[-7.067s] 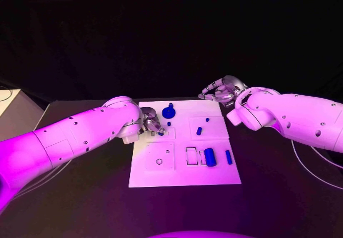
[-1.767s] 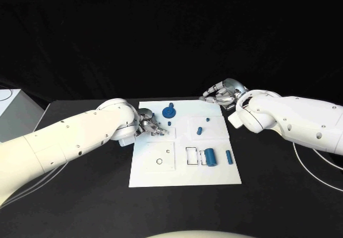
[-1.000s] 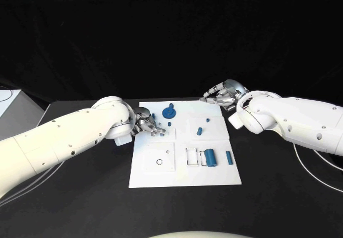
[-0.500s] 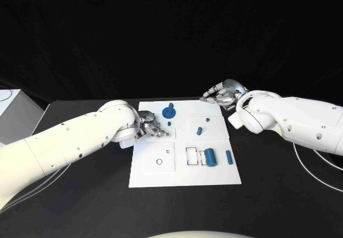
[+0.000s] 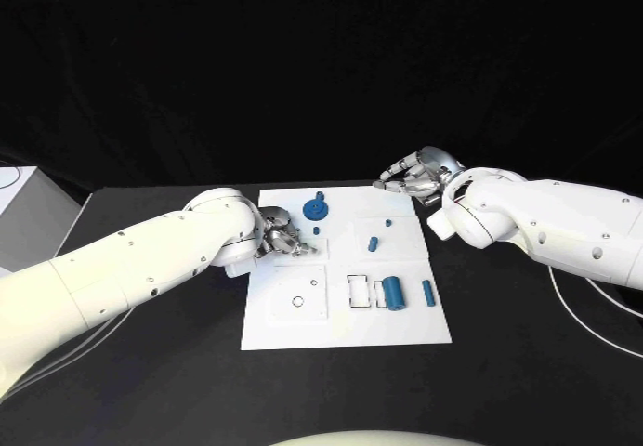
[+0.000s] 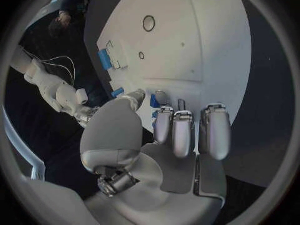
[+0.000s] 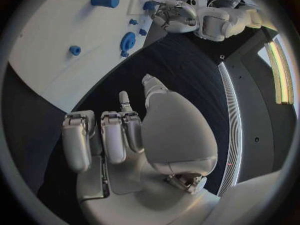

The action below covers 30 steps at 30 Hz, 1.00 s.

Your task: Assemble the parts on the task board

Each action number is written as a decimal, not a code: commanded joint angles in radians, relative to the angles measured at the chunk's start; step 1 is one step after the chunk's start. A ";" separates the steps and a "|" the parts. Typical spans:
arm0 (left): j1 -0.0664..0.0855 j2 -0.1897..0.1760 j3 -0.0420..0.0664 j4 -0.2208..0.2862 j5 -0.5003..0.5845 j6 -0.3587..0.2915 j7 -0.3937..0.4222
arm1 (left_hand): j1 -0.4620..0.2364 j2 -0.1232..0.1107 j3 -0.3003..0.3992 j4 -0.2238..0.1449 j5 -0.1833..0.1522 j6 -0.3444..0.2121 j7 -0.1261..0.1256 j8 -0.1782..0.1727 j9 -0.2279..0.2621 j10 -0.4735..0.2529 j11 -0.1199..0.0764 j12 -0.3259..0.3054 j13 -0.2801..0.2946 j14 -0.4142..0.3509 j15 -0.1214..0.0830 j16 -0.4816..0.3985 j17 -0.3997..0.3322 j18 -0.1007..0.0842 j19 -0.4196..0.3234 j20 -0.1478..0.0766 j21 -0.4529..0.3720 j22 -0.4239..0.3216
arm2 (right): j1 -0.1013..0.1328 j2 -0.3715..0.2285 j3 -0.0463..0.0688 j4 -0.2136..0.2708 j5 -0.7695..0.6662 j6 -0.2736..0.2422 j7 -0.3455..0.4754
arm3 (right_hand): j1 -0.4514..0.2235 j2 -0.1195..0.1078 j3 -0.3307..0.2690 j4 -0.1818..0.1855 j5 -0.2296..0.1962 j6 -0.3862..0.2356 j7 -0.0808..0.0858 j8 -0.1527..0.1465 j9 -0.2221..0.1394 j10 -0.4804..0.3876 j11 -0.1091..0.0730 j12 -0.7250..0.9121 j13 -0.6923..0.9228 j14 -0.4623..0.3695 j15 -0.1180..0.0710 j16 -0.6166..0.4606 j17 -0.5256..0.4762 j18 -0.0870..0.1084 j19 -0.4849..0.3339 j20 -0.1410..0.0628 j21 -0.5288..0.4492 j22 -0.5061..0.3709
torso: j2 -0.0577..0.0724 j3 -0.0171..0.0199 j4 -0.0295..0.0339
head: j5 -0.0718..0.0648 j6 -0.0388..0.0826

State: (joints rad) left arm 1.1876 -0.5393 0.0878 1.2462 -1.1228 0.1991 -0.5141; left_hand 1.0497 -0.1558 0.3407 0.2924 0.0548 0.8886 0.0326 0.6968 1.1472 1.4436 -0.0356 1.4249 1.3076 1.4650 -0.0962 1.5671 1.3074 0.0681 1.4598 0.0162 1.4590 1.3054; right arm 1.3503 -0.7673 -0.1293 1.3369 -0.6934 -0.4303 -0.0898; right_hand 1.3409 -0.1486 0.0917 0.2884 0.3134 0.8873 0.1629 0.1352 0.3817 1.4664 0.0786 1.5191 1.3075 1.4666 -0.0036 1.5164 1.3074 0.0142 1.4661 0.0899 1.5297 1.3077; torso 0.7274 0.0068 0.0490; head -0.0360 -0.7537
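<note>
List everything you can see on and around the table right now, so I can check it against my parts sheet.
task board: one, white, middle of the black table.
gear-shaped part: one, blue, far end of the board.
large cylinder: one, blue, near right area, beside rectangular recesses.
slim bar: one, blue, right of the large cylinder.
small pegs: at least two, blue, right-centre square of the board.
white box: one, off the table's left side.
table: one, black.
left hand: silver, at the board's left edge; whether it pinches a part is unclear.
right hand: silver, beyond the board's far right corner, holding nothing.
</note>
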 commanded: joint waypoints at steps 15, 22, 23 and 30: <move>-0.004 0.000 -0.002 -0.002 -0.006 -0.003 0.000 | 0.165 0.076 0.181 -0.038 -0.001 -0.022 -0.003 -0.037 0.009 -0.010 -0.002 -0.005 0.035 0.102 0.003 -0.003 0.251 -0.013 -0.009 0.002 -0.008 -0.002 | 0.000 0.000 0.000 0.001 -0.004 0.013 0.004 | -0.013 -0.001 0.008 0.001 -0.002 -0.007 0.002 0.004 0.001 0.050 0.001 -0.001 0.216 0.077 0.002 -0.003 0.147 -0.001 0.089 0.006 -0.005 0.218 | 0.000 0.0005 0.0001 | -0.001 -0.003; -0.004 0.003 -0.002 -0.006 0.004 0.009 -0.001 | 0.153 0.042 0.331 -0.060 0.000 -0.020 0.002 -0.044 0.022 -0.011 0.001 -0.006 0.034 0.102 0.007 -0.003 0.251 -0.013 -0.010 0.005 -0.010 -0.002 | 0.000 0.000 0.000 0.001 -0.004 0.015 0.004 | -0.014 0.000 0.008 0.001 -0.002 -0.007 0.002 0.004 0.001 0.050 0.001 -0.001 0.217 0.077 0.002 -0.004 0.147 -0.001 0.089 0.006 -0.005 0.218 | -0.001 0.0005 0.0004 | 0.000 -0.005; -0.004 0.004 -0.002 -0.006 0.005 0.012 -0.001 | 0.150 0.040 0.335 -0.060 0.000 -0.020 0.002 -0.044 0.023 -0.010 0.002 -0.006 0.035 0.102 0.007 -0.003 0.250 -0.013 -0.010 0.006 -0.009 -0.001 | 0.000 0.000 0.000 0.002 -0.004 0.016 0.004 | -0.014 0.000 0.008 0.001 -0.002 -0.007 0.002 0.004 0.001 0.050 0.001 -0.001 0.217 0.077 0.002 -0.004 0.147 -0.001 0.089 0.006 -0.005 0.218 | -0.001 0.0004 0.0003 | 0.000 -0.005; -0.004 0.003 -0.002 -0.010 0.034 0.029 -0.002 | 0.135 0.030 0.366 -0.069 0.005 -0.021 0.002 -0.046 0.027 -0.011 0.002 -0.007 0.034 0.102 0.007 -0.003 0.250 -0.013 -0.010 0.006 -0.010 -0.002 | 0.000 -0.002 0.000 0.003 -0.004 0.017 0.003 | -0.014 0.000 0.008 0.001 -0.002 -0.007 0.002 0.004 0.001 0.050 0.001 -0.001 0.217 0.077 0.002 -0.004 0.147 -0.001 0.089 0.006 -0.005 0.218 | -0.001 0.0002 0.0006 | 0.000 -0.005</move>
State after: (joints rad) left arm 1.1901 -0.5376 0.0903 1.2408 -1.1083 0.1973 -0.5103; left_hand 1.1896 -0.1214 0.6407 0.2856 0.0551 0.8657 0.0367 0.6557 1.1735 1.4365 -0.0357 1.4210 1.3076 1.4651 -0.0962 1.5671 1.3074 0.0681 1.4562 0.0197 1.4550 1.3041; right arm 1.3503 -0.7681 -0.1293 1.3384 -0.6934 -0.4245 -0.0902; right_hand 1.3369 -0.1526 0.0945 0.2912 0.3134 0.8874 0.1629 0.1352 0.3815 1.4664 0.0786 1.5191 1.3073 1.4666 -0.0036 1.5164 1.3074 0.0143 1.4661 0.0899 1.5297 1.3073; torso 0.7265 0.0072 0.0496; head -0.0357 -0.7589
